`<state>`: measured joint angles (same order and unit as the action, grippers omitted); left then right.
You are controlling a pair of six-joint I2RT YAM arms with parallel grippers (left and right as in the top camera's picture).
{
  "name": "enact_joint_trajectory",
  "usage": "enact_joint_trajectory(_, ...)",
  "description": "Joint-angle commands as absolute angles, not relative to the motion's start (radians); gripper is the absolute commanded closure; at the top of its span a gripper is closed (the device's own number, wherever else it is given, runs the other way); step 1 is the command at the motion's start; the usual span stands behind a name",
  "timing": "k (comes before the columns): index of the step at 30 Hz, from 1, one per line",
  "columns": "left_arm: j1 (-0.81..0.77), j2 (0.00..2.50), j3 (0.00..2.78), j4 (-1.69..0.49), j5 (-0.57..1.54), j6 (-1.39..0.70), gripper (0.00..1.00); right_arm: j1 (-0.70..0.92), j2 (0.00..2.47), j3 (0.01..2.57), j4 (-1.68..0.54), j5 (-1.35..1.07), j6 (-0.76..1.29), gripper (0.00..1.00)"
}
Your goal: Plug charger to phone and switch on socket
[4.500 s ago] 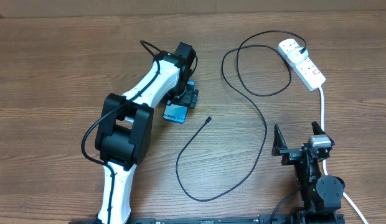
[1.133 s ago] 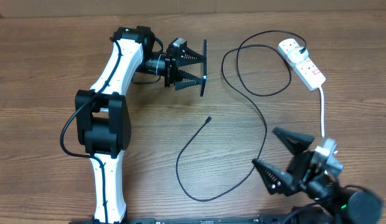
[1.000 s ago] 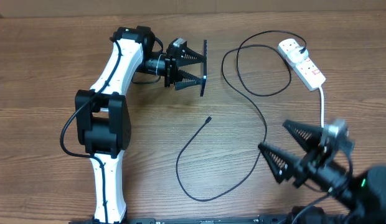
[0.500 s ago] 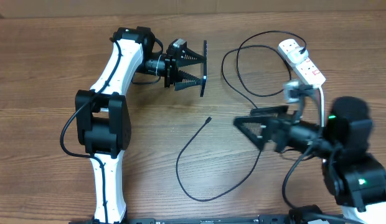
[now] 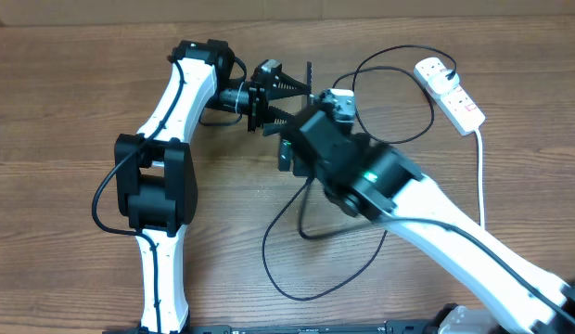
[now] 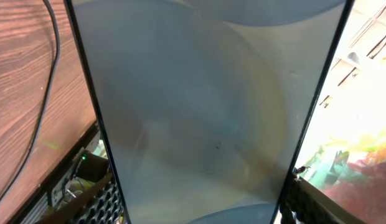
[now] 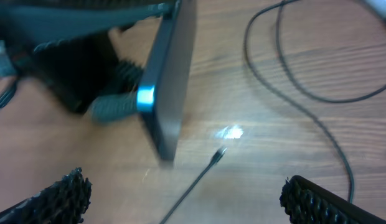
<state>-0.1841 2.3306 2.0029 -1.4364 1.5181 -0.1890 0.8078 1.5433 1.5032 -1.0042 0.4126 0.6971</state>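
Left gripper (image 5: 297, 97) clamps the slim, glass-faced phone (image 7: 171, 81) on edge, at 12 o'clock of the woodgrain table (image 5: 65, 111). Right gripper (image 7: 188, 198), ribbed black pads spread wide, hovers near the thin black charger (image 7: 219, 154) tip.

Black charger (image 5: 263, 249), white socket (image 5: 452, 93) with red switches, pale grey-blue phone (image 6: 205, 112) screen, brown wood-grain table (image 5: 65, 111).

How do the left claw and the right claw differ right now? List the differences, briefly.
Grip: the left arm's black claw is shut on the slim, dark-edged rectangular phone; the right arm's black claw is open and empty.
Pose: the left claw points sideways, holding the phone on edge; the right claw faces the thin black charger cable's connector tip, lying on the wooden table.
Shared: both have black ribbed fingers.
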Motion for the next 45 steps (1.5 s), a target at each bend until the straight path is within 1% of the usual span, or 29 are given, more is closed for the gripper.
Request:
enact_joint_trajectory(1, -0.193, 2.336, 2.033, -1.436, 1.561, -0.225, 0.36, 0.817, 1.583, 1.557, -0.967, 0.608, 0.806, 0.0)
enact_joint_trajectory(5, -0.193, 2.336, 2.033, -1.436, 1.563, -0.248, 0.36, 0.818, 1.583, 1.557, -0.926, 0.654, 0.841, 0.04)
enact_joint_trajectory(9, -0.193, 2.336, 2.033, -1.436, 1.57, -0.278, 0.36, 0.818, 1.588, 1.557, -0.9, 0.653, 0.841, 0.1)
enact_joint_trajectory(10, -0.193, 2.336, 2.033, -1.436, 1.573, -0.278, 0.36, 0.818, 1.588, 1.557, -0.897, 0.653, 0.841, 0.13)
enact_joint_trajectory(12, -0.193, 2.336, 2.033, -1.436, 1.571, -0.295, 0.36, 0.818, 1.588, 1.557, -0.895, 0.649, 0.837, 0.27)
enact_joint_trajectory(13, -0.193, 2.336, 2.033, -1.436, 1.572, -0.297, 0.36, 0.819, 1.588, 1.557, -0.896, 0.637, 0.836, 0.29)
enact_joint_trajectory(17, -0.193, 2.336, 2.033, -1.436, 1.572, -0.342, 0.36, 0.82, 1.597, 1.557, -0.897, 0.593, 0.801, 0.29)
enact_joint_trajectory(19, -0.193, 2.336, 2.033, -1.436, 1.572, -0.342, 0.36, 0.82, 1.605, 1.557, -0.895, 0.588, 0.775, 0.31)
enact_joint_trajectory(22, -0.193, 2.336, 2.033, -1.436, 1.572, -0.362, 0.36, 0.82, 1.613, 1.557, -0.887, 0.574, 0.735, 0.32)
enact_joint_trajectory(26, -0.193, 2.336, 2.033, -1.436, 1.572, -0.389, 0.36, 0.82, 1.63, 1.557, -0.882, 0.574, 0.731, 0.32)
enact_joint_trajectory(28, -0.193, 2.336, 2.033, -1.436, 1.573, -0.39, 0.36, 0.82, 1.641, 1.557, -0.883, 0.574, 0.731, 0.37)
enact_joint_trajectory(34, -0.193, 2.336, 2.033, -1.436, 1.576, -0.395, 0.36, 0.82, 1.652, 1.557, -0.859, 0.575, 0.727, 0.45)
enact_joint_trajectory(36, -0.193, 2.336, 2.033, -1.436, 1.576, -0.398, 0.36, 0.82, 1.652, 1.557, -0.85, 0.581, 0.72, 0.51)
enact_joint_trajectory(40, -0.193, 2.336, 2.033, -1.436, 1.576, -0.398, 0.36, 0.82, 1.652, 1.557, -0.835, 0.585, 0.683, 0.52)
enact_joint_trajectory(43, -0.193, 2.336, 2.033, -1.436, 1.577, -0.398, 0.36, 0.82, 1.652, 1.557, -0.836, 0.585, 0.683, 0.59)
enact_joint_trajectory(45, -0.193, 2.336, 2.033, -1.436, 1.58, -0.398, 0.35, 0.82, 1.652, 1.557, -0.836, 0.585, 0.683, 0.59)
